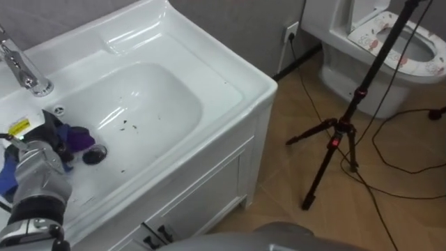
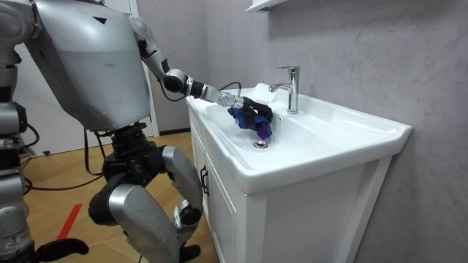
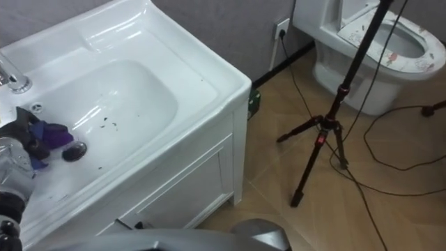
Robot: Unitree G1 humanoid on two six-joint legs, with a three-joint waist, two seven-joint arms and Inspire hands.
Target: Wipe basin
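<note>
A white basin (image 1: 160, 90) sits in a white vanity, with small dark specks (image 1: 129, 127) on its floor. My left hand (image 1: 50, 129) reaches in from the lower left and is shut on a blue and purple cloth (image 1: 80, 138). The cloth hangs just beside the round drain (image 1: 94, 155), at the basin's faucet side. A chrome faucet (image 1: 24, 70) stands behind the hand. In the room view I stand at the vanity's front corner, left hand (image 2: 252, 111) holding the cloth (image 2: 261, 126) over the drain (image 2: 260, 144).
The vanity cabinet (image 1: 202, 188) drops to a wooden floor on my right. A black tripod (image 1: 341, 132) stands there with cables around it. A toilet (image 1: 390, 49) is at the far right, and a wall socket (image 1: 291, 31) sits behind the vanity corner.
</note>
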